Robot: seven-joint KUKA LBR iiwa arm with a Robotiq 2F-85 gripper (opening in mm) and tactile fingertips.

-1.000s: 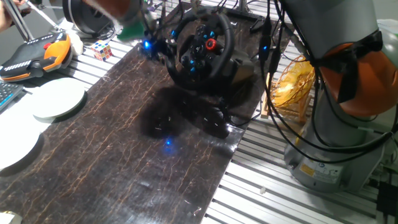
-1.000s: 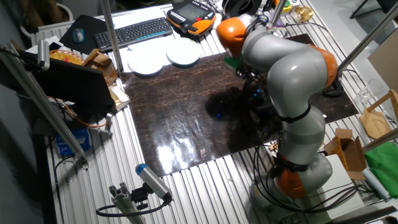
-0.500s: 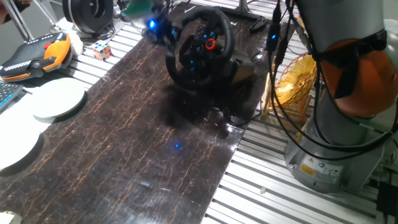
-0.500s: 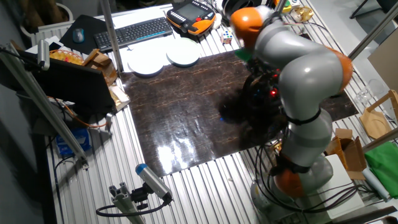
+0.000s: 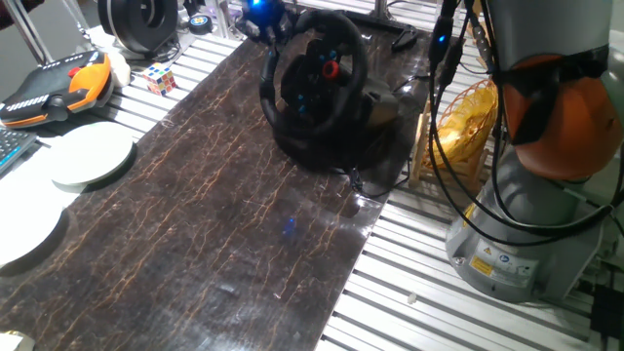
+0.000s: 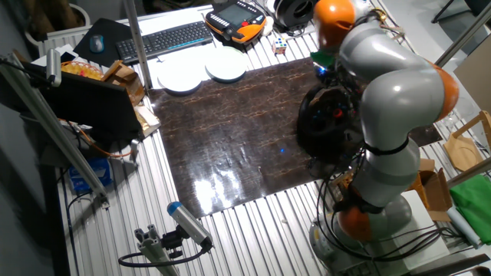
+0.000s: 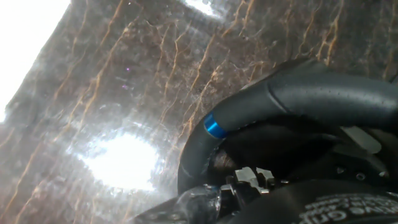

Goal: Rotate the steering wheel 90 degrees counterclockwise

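Note:
The steering wheel (image 5: 314, 83) is a black racing wheel with a thick rim and a red knob on its hub. It stands upright on its base at the far right of the dark marble mat (image 5: 195, 224). My gripper (image 5: 264, 14) glows blue just above and left of the wheel's top rim; I cannot make out its fingers. In the other fixed view the wheel (image 6: 325, 123) sits under my grey arm (image 6: 391, 84). The hand view looks down on the wheel's rim (image 7: 323, 93) with its blue stripe, close below the camera.
An orange teach pendant (image 5: 58, 83), a Rubik's cube (image 5: 161, 76), white discs (image 5: 93, 154) and a black spool with a white rim (image 5: 136, 19) lie to the left. Yellow netting (image 5: 458, 127), hanging cables and the robot base (image 5: 526, 234) stand right of the wheel.
My gripper has risen from the wheel's left rim up to above its top, moving back and to the right. The wheel's red knob stays in the same place.

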